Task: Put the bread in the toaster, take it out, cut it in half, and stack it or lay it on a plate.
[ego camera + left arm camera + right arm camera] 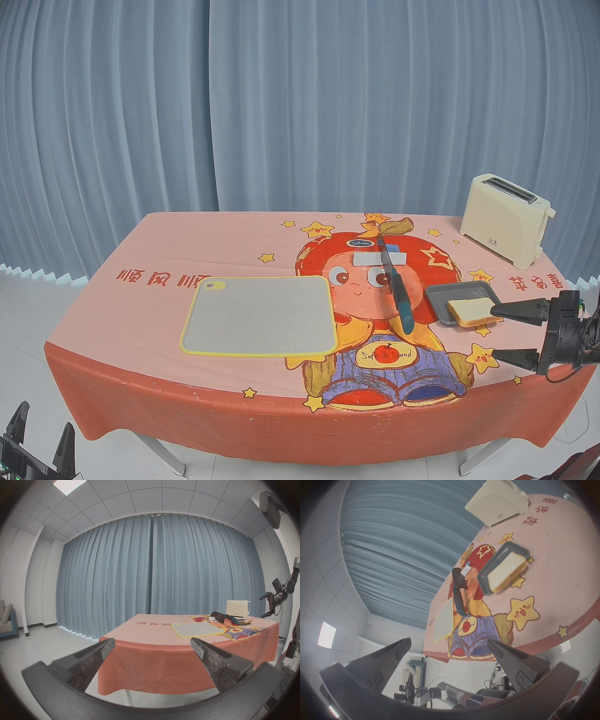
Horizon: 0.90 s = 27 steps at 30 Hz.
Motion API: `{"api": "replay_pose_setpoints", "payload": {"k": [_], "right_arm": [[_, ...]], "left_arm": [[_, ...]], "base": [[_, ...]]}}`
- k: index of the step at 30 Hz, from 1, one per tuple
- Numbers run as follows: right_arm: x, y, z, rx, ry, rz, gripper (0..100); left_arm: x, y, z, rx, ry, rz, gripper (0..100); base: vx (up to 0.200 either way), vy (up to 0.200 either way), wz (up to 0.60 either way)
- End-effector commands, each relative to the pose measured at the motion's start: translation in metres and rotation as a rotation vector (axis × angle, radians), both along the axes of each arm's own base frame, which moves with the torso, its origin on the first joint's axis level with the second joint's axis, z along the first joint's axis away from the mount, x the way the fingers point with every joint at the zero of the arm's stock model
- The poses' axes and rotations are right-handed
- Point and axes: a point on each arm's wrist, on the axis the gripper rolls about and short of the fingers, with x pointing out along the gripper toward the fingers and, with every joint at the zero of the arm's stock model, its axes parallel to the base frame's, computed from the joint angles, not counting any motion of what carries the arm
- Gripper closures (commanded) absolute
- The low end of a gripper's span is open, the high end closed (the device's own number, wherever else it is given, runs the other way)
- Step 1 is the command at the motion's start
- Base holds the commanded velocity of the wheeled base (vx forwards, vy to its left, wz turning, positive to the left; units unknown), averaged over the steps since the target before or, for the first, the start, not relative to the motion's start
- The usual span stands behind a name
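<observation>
A slice of bread (473, 311) lies in a small grey tray (464, 287) on the right of the table. Behind it, at the far right corner, stands the cream toaster (506, 219), its slot empty as far as I see. A knife (395, 284) with a teal handle lies on the cloth between the tray and the grey, yellow-rimmed cutting board (259, 315). My right gripper (497, 332) is open at the table's right edge, its fingers pointing left from well above the table. My left gripper (45, 417) is open, low and off the table's left front corner.
The table carries a pink and orange cartoon cloth (187, 250). Grey curtains hang close behind it. The left half of the cloth beyond the cutting board is bare. A white label (367, 258) lies under the knife's blade.
</observation>
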Motion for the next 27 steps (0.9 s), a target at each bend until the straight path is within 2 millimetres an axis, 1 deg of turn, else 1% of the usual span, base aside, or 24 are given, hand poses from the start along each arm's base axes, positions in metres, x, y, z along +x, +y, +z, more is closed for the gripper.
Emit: {"api": "replay_pose_setpoints", "payload": {"k": [1,11,13,17,23,27], "right_arm": [[0.009,0.000,-0.007,0.008,0.044,0.011,0],[0.021,-0.008,-0.013,0.048,0.092,0.014,0],[0.029,-0.014,-0.016,0.057,0.110,-0.006,0],[0.036,-0.018,-0.022,0.058,0.140,-0.024,0],[0.048,-0.022,-0.030,0.059,0.123,-0.040,0],[0.051,-0.024,-0.033,0.065,0.137,-0.054,0]], "left_arm": [[0.001,0.000,-0.005,-0.001,0.019,0.000,0],[0.001,0.000,-0.005,-0.001,0.019,0.000,0],[0.001,0.000,-0.005,-0.001,0.019,0.000,0],[0.001,0.000,-0.005,-0.001,0.019,0.000,0],[0.001,0.000,-0.005,-0.001,0.019,0.000,0],[0.001,0.000,-0.005,-0.001,0.019,0.000,0]], "base": [[0.000,0.000,0.00],[0.000,0.000,0.00],[0.000,0.000,0.00],[0.000,0.000,0.00],[0.000,0.000,0.00],[0.000,0.000,0.00]]}}
